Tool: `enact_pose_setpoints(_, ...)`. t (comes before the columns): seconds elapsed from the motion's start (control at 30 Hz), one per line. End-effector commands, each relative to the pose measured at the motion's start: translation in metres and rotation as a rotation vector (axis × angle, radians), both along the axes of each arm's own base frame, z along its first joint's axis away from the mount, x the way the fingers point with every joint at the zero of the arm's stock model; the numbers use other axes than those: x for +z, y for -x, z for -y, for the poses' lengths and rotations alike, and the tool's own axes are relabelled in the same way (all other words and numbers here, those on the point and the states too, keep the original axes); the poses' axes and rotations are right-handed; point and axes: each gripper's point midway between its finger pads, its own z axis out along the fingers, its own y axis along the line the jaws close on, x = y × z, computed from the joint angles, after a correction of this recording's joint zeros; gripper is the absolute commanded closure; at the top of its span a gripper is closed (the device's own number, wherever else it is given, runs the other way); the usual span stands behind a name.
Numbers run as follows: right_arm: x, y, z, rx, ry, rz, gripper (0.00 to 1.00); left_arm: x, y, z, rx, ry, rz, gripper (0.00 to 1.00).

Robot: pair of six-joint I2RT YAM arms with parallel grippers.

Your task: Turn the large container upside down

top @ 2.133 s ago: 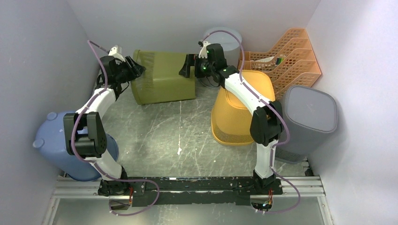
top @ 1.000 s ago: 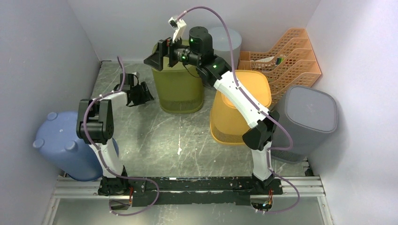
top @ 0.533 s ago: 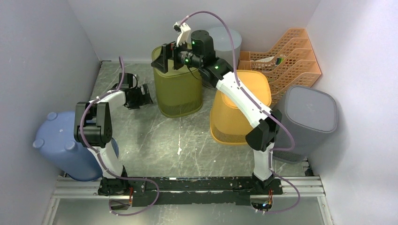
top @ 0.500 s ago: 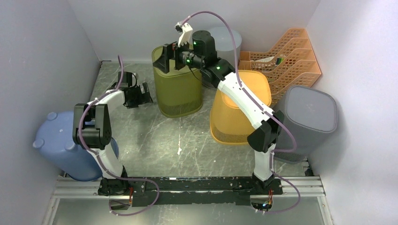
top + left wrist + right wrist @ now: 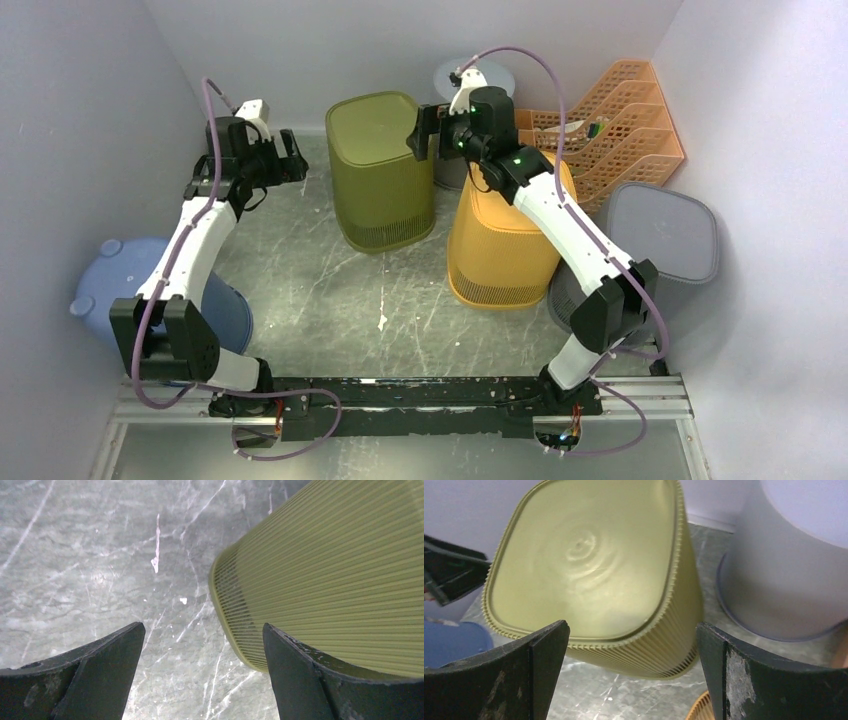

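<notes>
The large container [image 5: 385,170] is an olive-green ribbed bin standing at the back middle with its closed base up and its rim on the floor. My left gripper [image 5: 288,162] hovers just left of it, open and empty. In the left wrist view the left gripper [image 5: 202,627] shows bare floor between its fingers, with the container's ribbed wall [image 5: 340,570] to the right. My right gripper [image 5: 422,130] is open beside the bin's upper right edge. The right wrist view has the right gripper [image 5: 631,625] looking onto the smooth base [image 5: 589,555], touching nothing.
An upturned orange basket [image 5: 510,230] stands right of the olive bin, under my right arm. Behind it are a pale grey round bin [image 5: 480,85] and an orange file rack [image 5: 610,120]. A dark grey bin [image 5: 665,240] sits at right, a blue tub [image 5: 130,300] at left.
The olive bin went from lying on its side to standing base up. My right gripper pulled back right off its top. My left gripper rose from the floor and opened wide.
</notes>
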Motion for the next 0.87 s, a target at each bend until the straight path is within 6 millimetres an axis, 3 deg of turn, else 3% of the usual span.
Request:
enact_pose_setpoints(0.0,0.007,-0.004,0.028,-0.129,0.113,0.052,0.00,0.030,0.004,0.007,-0.060,-0.017,0.077,0.01)
enact_pose_setpoints(0.27,0.010,0.002,0.048,-0.301,0.241,0.106,0.00,0.058,0.016,0.013,-0.096,-0.025,0.139,0.01)
enact_pose_setpoints(0.5,0.045,0.017,0.053,-0.320,0.169,0.193,0.00,0.068,0.021,0.016,-0.107,-0.025,0.162,0.01)
enact_pose_setpoints(0.67,0.058,0.021,0.058,-0.334,0.144,0.217,0.00,0.072,0.021,0.016,-0.108,-0.021,0.167,0.01)
enact_pose_setpoints(0.83,0.050,0.016,0.064,-0.376,0.195,0.184,0.00,0.076,0.022,0.017,-0.112,-0.017,0.177,0.01)
